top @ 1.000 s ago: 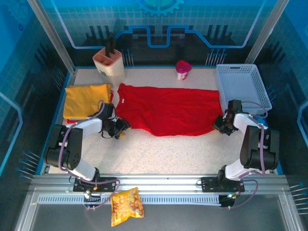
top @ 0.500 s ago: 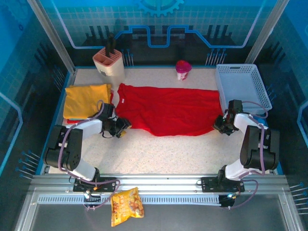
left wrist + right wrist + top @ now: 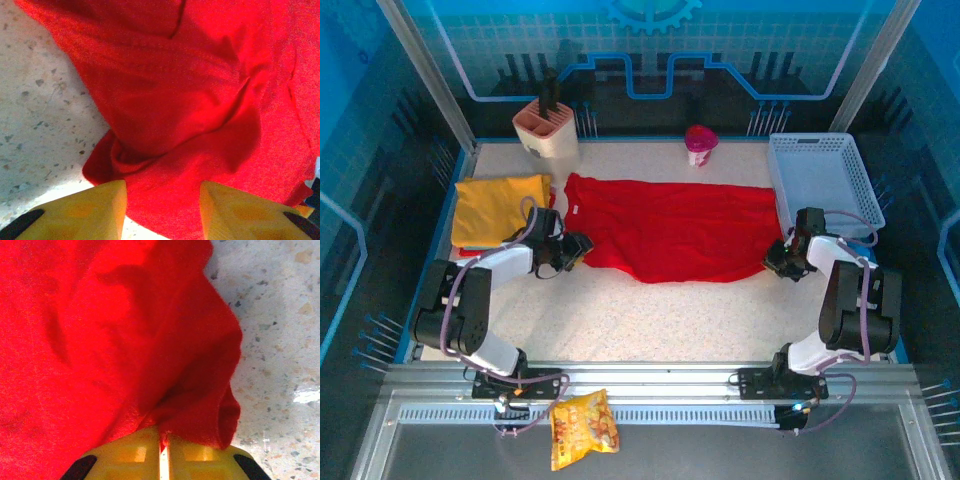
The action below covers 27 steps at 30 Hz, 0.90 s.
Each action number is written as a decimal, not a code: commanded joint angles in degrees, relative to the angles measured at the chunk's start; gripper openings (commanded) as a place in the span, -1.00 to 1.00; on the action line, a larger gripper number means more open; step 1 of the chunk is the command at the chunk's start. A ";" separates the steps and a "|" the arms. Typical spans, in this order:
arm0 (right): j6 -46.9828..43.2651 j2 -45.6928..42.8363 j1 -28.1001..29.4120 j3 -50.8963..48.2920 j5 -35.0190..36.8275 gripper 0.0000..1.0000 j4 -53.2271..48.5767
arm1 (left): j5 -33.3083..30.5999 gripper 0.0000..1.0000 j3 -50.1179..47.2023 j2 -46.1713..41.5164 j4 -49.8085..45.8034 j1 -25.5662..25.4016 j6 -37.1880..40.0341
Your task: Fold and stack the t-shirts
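Observation:
A red t-shirt (image 3: 670, 230) lies spread across the middle of the table, its neck label toward the left. Left of it sits a folded mustard yellow t-shirt (image 3: 500, 205). My left gripper (image 3: 577, 246) is at the red shirt's near-left corner. In the left wrist view the left gripper (image 3: 162, 200) is open, its yellow fingers (image 3: 95, 207) straddling a rumpled fold of the red cloth (image 3: 190, 100). At the shirt's near-right corner is my right gripper (image 3: 773, 262). The right wrist view shows this gripper (image 3: 164, 442) shut on a bunched pinch of red cloth (image 3: 125, 340).
A white lattice basket (image 3: 820, 140) stands at the back right, close to the right arm. At the back stand a pink cup (image 3: 700, 145) and a beige utensil holder (image 3: 548, 135). A yellow-orange snack bag (image 3: 583, 428) lies on the front rail.
My left gripper has moved away from the near edge onto the red shirt's corner, and its jaws have narrowed a little. The right gripper stays in place, holding the cloth.

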 commanded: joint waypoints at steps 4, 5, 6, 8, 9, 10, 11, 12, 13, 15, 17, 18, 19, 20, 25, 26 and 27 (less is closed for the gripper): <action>-0.91 0.11 -1.00 -0.01 -1.06 -0.73 0.01 | -2.19 -0.05 3.00 0.94 -7.54 -0.16 3.33; -0.80 0.18 -0.99 -0.06 -1.13 -0.73 0.10 | -2.18 -0.02 2.95 1.08 -7.39 -0.16 3.34; -0.73 0.26 -1.00 -0.06 -1.15 -0.73 0.18 | -2.07 -0.02 3.11 1.36 -7.09 -0.16 3.26; -0.69 0.36 -0.98 -0.04 -1.24 -0.73 0.23 | -1.64 -0.01 3.29 2.35 -5.61 -0.24 2.80; -0.66 0.38 -1.00 -0.06 -1.24 -0.73 0.32 | -1.58 -0.01 3.53 2.99 -5.22 -0.34 2.65; -0.73 0.31 -1.00 -0.03 -1.29 -0.73 0.19 | -1.41 -0.02 3.96 3.75 -4.82 -0.39 2.50; -0.72 0.29 -1.00 0.11 -1.33 -0.73 0.18 | -1.15 -0.04 4.41 4.62 -4.46 -0.49 2.31; -0.72 0.30 -1.07 0.06 -1.33 -0.72 0.11 | -1.06 -0.10 4.75 5.34 -4.20 -0.56 2.08; -0.81 0.29 -1.04 0.18 -1.35 -0.72 -0.03 | -0.80 -0.17 5.27 6.00 -4.26 -0.64 1.81; -0.82 0.21 -1.09 0.24 -1.33 -0.73 -0.17 | -0.78 -0.28 5.94 6.66 -4.09 -0.93 1.68; -0.73 0.03 -1.06 0.16 -1.33 -0.73 -0.07 | -1.03 -0.47 6.29 6.63 -4.27 -1.15 1.50; -0.73 0.04 -1.07 0.14 -1.27 -0.73 -0.08 | -0.97 -0.56 6.52 6.52 -4.48 -1.21 1.41; -0.82 0.11 -1.08 0.13 -1.24 -0.73 -0.08 | -0.84 -0.67 6.83 6.20 -5.19 -1.27 1.33; -0.82 0.17 -1.09 0.12 -1.32 -0.73 -0.08 | -0.68 -0.80 7.14 5.58 -6.07 -1.39 1.24; -0.82 0.10 -1.17 0.23 -1.46 -0.73 -0.09 | -0.86 -0.99 7.08 0.06 -10.85 -2.69 -0.29; -0.75 0.19 -1.13 0.29 -1.59 -0.73 -0.04 | -1.07 -0.96 7.15 -1.17 -12.44 -3.20 -0.44; -0.73 0.25 -1.12 0.31 -1.66 -0.73 0.01 | -1.28 -0.96 7.11 -2.05 -13.82 -3.68 -0.55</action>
